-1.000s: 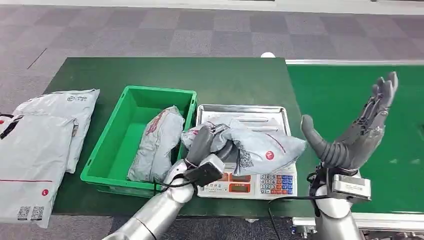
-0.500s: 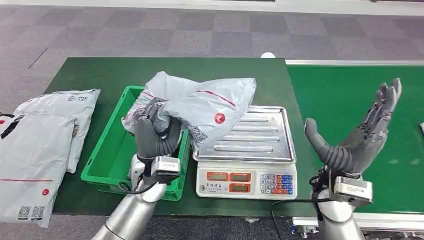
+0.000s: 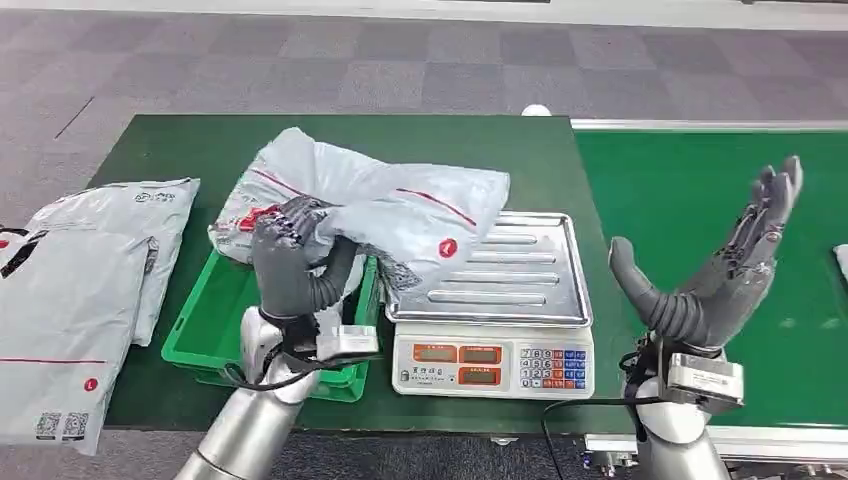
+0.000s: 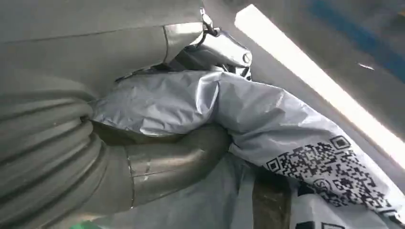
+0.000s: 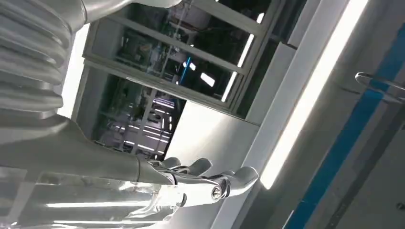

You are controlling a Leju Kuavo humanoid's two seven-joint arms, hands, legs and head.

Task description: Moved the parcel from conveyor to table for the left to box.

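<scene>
The left hand (image 3: 290, 268) is grasping a grey parcel (image 3: 380, 210) and is holding it up in the air, above the green box (image 3: 215, 318) and partly above the scale (image 3: 490, 300). The fingers are clenching a crumpled part of the bag near its left end, and the rest of the parcel is spreading toward the right, over the far left corner of the steel pan (image 3: 530, 268). The parcel is showing a thin red line and a small red round logo (the logo is facing the camera). In the left wrist view the thick thumb (image 4: 176, 160) is pressing into the grey plastic of the parcel (image 4: 267, 119), and a printed square code (image 4: 329, 169) is lying on the bag near it.

The box is standing on the dark green table (image 3: 170, 150), just beside the scale on its left. Something grey seems to be lying inside the box under the parcel, but the parcel is hiding most of it, so I cannot tell what it is.

The right hand (image 3: 715, 265) is standing upright over the bright green conveyor (image 3: 690, 180), palm turned to the left, fingers spread apart and holding nothing. In the right wrist view the fingers (image 5: 205, 179) are stretching out free against a ceiling with lamps.

Two flat grey bags (image 3: 90, 290) are lying at the left end of the table, one overlapping the other.
</scene>
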